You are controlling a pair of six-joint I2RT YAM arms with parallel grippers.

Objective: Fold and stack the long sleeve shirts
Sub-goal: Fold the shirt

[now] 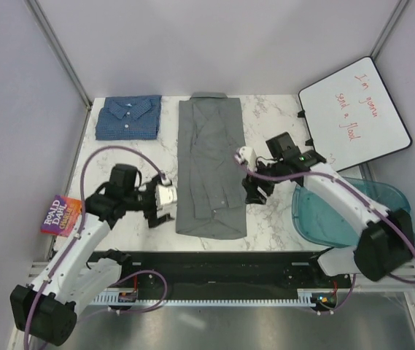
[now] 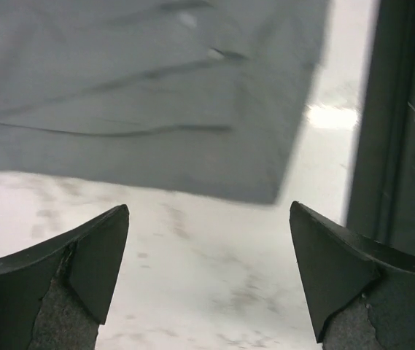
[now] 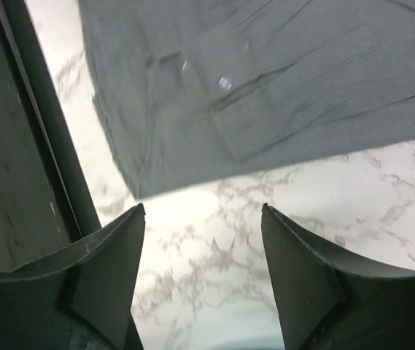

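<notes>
My left gripper (image 1: 160,216) hangs just off the near-left corner of the grey shirt (image 1: 211,168) and my right gripper (image 1: 254,193) just off its right edge, both with fingers spread and nothing between them. The shirt lies as a long strip in the middle of the table (image 1: 273,222), its long axis running away from me, so I judge the next fold goes near end over far; both arms are about equally close. The blue shirt (image 1: 128,117) lies folded at the far left corner. Bare marble flanks the strip; the book (image 1: 60,215) and tub (image 1: 353,211) sit well apart.
</notes>
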